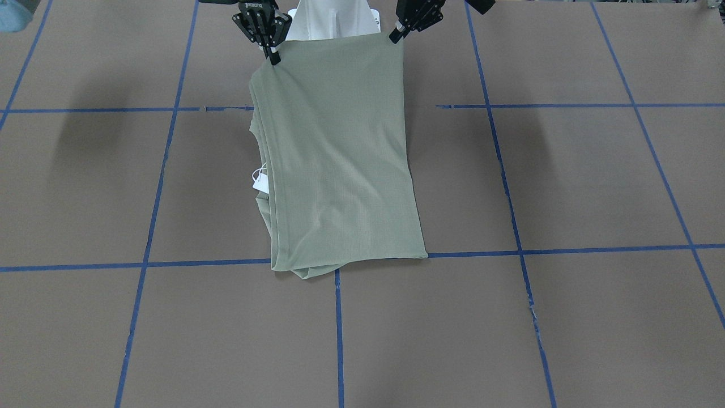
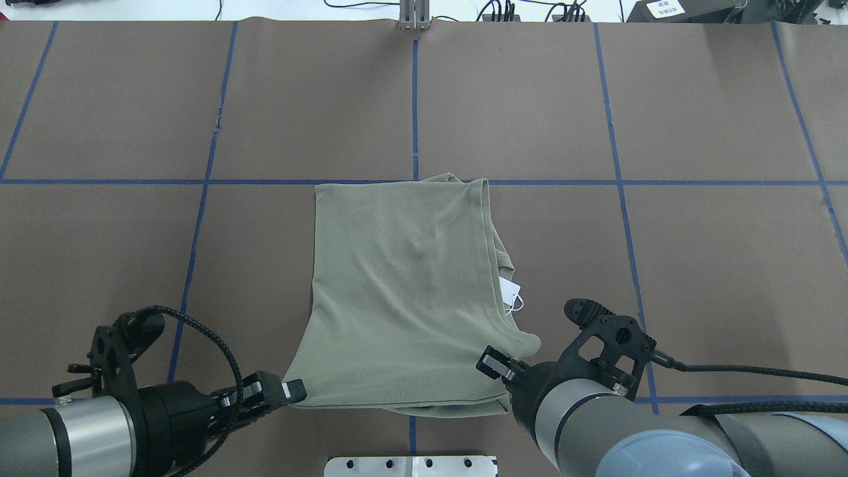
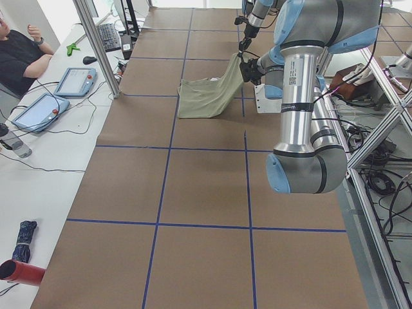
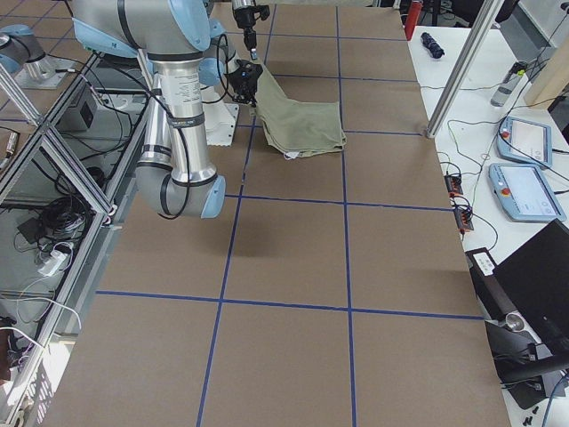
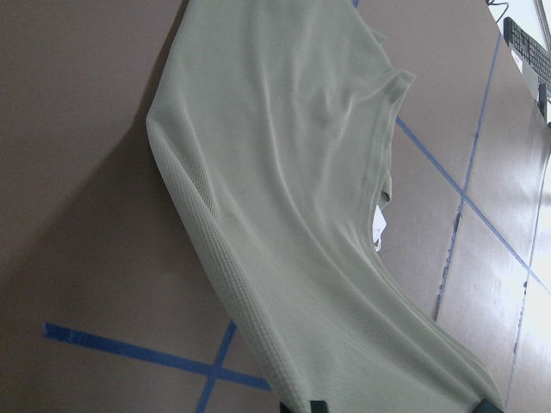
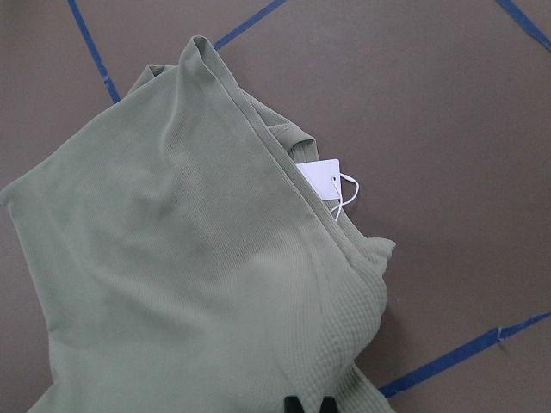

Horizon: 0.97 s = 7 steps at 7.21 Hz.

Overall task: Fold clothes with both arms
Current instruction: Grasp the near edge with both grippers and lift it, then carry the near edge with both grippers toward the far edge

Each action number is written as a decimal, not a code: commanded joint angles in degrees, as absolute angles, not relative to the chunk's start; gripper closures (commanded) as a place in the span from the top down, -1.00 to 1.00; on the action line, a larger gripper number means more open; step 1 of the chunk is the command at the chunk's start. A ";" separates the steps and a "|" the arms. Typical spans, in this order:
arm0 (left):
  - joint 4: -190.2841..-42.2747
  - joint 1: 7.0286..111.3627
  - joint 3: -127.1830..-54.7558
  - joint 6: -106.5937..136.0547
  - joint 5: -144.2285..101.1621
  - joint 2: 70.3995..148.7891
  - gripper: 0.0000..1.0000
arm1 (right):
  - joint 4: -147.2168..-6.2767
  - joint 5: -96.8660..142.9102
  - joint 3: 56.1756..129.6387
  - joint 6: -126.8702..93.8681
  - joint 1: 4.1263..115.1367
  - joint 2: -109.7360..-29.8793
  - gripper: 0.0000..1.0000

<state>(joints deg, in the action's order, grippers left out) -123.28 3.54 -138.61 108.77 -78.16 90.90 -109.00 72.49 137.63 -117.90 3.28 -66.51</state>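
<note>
Brown table, blue tape grid; white side desk with pendants. Shirt centre, near robot (folded), near corners pinched by left gripper, right gripper. Hang tag writing unreadable.
</note>
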 commanded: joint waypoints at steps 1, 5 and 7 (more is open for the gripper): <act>-121.99 6.13 -134.24 104.63 -78.75 94.72 -1.00 | -109.34 72.68 131.60 -115.25 7.53 -61.72 -1.00; -121.73 20.00 -122.90 96.60 -82.35 103.52 -1.00 | -96.64 76.64 118.42 -107.16 18.08 -60.29 -1.00; -121.90 25.12 -115.44 92.47 -83.50 106.95 -1.00 | -95.71 79.70 110.00 -104.77 22.48 -54.88 -1.00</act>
